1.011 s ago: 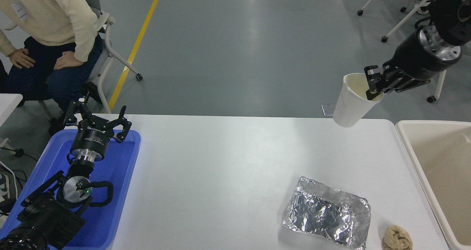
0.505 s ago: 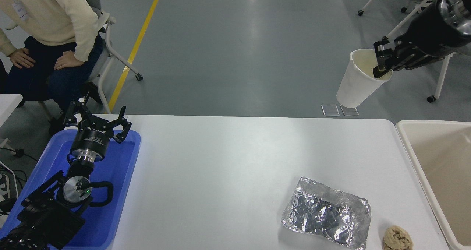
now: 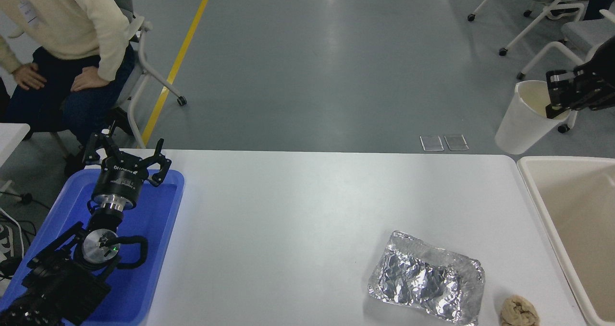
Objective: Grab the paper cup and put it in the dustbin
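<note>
My right gripper (image 3: 556, 95) comes in from the right edge and is shut on the rim of the white paper cup (image 3: 522, 119). It holds the cup in the air, tilted, beyond the table's far right corner and just past the far end of the beige dustbin (image 3: 533, 187). The dustbin stands at the table's right side, and nothing shows in the part of it in view. My left gripper (image 3: 126, 154) is parked open over the blue tray at the lower left.
A crumpled silver foil tray (image 3: 426, 278) lies at the front right of the table, with a small brown wad (image 3: 519, 310) beside it. A blue plastic tray (image 3: 158, 220) sits at the left. A person sits at the far left. Wheeled chairs stand at the far right.
My right gripper has carried the cup to the right, from above the table's far edge to just beyond the dustbin's far end. The left arm has not moved.
</note>
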`<state>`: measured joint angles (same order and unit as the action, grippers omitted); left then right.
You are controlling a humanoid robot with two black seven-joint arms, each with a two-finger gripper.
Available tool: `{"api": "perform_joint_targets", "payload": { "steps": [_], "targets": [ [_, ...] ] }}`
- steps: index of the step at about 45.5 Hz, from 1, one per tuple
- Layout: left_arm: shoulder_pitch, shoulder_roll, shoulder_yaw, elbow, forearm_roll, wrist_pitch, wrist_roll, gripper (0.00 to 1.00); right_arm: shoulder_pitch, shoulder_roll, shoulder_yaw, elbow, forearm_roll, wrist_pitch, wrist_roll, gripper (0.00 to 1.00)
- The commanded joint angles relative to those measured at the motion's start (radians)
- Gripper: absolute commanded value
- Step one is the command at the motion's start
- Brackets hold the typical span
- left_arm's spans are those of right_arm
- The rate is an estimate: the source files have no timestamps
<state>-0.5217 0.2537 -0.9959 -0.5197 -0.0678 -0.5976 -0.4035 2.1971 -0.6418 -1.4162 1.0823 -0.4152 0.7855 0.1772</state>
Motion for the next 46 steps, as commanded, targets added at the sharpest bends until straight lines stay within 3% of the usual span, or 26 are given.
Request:
{"api": "perform_joint_targets", "payload": {
  "steps": [1, 17, 31, 37, 46],
  "targets": [
    [0.000, -0.001, 0.000, 0.000, -0.001, 0.001, -0.001, 1.00, -0.166, -0.130, -0.006, -0.154, -0.076, 0.000, -0.001, 0.00],
    [0.000, -0.001, 0.000, 0.000, -0.001, 0.001, 0.000, 1.00, -0.571, -0.220, 0.164, -0.317, -0.074, 0.000, -0.001, 0.00],
    [0.000, -0.001, 0.000, 0.000, 0.000, 0.001, -0.001, 1.00, -0.832, -0.226, 0.278, -0.367, -0.059, -0.422, -0.002, 0.00],
    [0.000, -0.001, 0.000, 0.000, 0.000, 0.001, -0.001, 1.00, -0.979, -0.226, 0.339, -0.400, 0.056, -0.598, -0.002, 0.00],
    [0.000, -0.001, 0.000, 0.000, -0.001, 0.001, -0.001, 1.00, -1.138, -0.151, 0.384, -0.577, 0.116, -0.641, -0.025, 0.00]
  ]
}}
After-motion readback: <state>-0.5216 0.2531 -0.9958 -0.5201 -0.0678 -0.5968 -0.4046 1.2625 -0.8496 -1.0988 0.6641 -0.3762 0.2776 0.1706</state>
